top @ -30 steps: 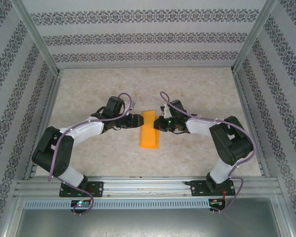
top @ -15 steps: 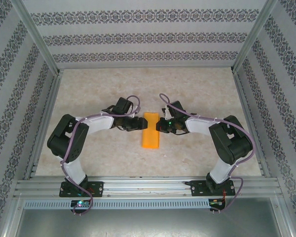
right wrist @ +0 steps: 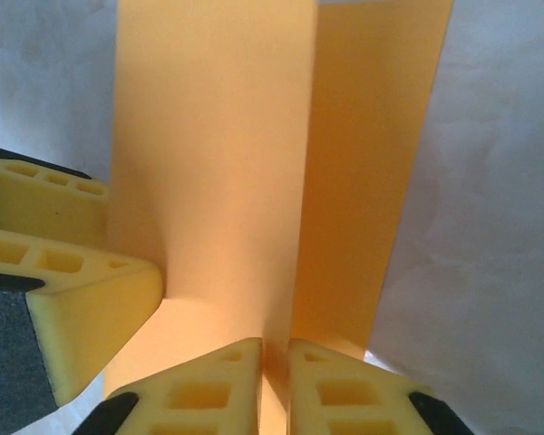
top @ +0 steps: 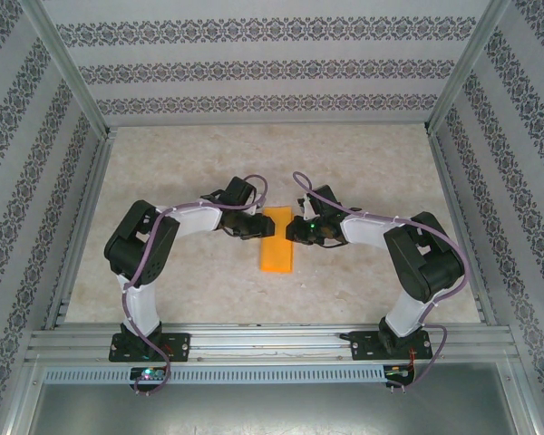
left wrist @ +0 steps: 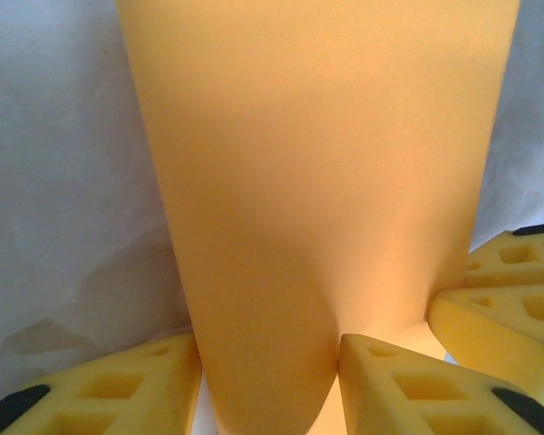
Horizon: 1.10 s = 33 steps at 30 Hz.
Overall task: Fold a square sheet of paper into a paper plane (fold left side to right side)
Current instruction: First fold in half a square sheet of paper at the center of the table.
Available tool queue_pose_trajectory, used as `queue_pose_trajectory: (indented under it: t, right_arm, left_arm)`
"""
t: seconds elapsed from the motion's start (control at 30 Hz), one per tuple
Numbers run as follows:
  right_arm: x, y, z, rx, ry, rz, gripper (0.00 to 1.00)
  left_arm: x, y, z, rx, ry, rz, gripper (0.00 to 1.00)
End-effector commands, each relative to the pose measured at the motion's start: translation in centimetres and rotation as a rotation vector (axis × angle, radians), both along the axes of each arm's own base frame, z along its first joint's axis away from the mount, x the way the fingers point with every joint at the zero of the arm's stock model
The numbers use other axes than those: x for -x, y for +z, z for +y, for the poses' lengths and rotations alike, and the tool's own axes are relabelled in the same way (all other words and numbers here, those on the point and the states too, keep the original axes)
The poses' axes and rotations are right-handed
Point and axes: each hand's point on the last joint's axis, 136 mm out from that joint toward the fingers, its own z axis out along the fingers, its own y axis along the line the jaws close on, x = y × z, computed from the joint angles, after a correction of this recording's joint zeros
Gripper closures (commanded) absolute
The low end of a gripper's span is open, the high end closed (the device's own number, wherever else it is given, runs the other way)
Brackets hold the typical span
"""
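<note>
The square sheet of paper [top: 276, 246] is bright orange and stands mid-table as a narrow folded strip, its layers raised between the two grippers. My left gripper [top: 252, 225] is at the strip's upper left edge. In the left wrist view it [left wrist: 270, 362] is open, with the rounded bulge of the paper [left wrist: 317, 163] between its yellow fingers and touching them. My right gripper [top: 295, 227] is at the upper right edge. In the right wrist view it [right wrist: 275, 358] is shut on an upright layer of the paper [right wrist: 208, 154]. No finished paper plane is in view.
The pale, mottled table top [top: 363, 163] is ringed by patterned walls [top: 272, 63], with a metal rail [top: 272, 344] along the near edge. Both arms bend inward, and each wrist view catches the other gripper's yellow fingers [left wrist: 499, 299] [right wrist: 63, 263] close by.
The left arm has swung its elbow to the right and brought its gripper in against the paper's left edge. The right gripper has stayed put, holding the paper.
</note>
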Motion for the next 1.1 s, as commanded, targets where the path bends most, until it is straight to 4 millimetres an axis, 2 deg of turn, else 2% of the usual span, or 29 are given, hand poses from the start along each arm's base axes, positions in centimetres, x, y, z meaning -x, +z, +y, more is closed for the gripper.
queue_pose_trajectory:
  t: [0.0, 0.1, 0.2, 0.5, 0.7, 1.07]
  right_arm:
    - [0.0, 0.5, 0.0, 0.016, 0.006, -0.024, 0.77]
    - [-0.3, 1.2, -1.4, 0.054, -0.038, -0.074, 0.64]
    - [-0.5, 1.7, -3.5, 0.093, -0.090, -0.109, 0.57]
    - [0.3, 2.7, -8.2, 0.119, -0.200, -0.156, 0.51]
    - [0.8, 2.9, -9.3, 0.118, -0.224, -0.165, 0.51]
    - [1.0, 2.8, -9.3, 0.112, -0.218, -0.158, 0.51]
  left_arm:
    - [2.6, -2.8, 0.6, -0.125, -0.016, 0.086, 0.55]
    - [3.2, -3.6, 1.0, -0.173, -0.002, 0.099, 0.56]
    - [3.5, -4.2, 1.1, -0.202, 0.001, 0.102, 0.55]
    - [4.4, -5.4, 0.7, -0.284, -0.058, 0.131, 0.53]
    - [4.5, -5.8, 0.5, -0.322, -0.080, 0.135, 0.52]
    - [5.0, -6.5, 0.2, -0.366, -0.127, 0.147, 0.51]
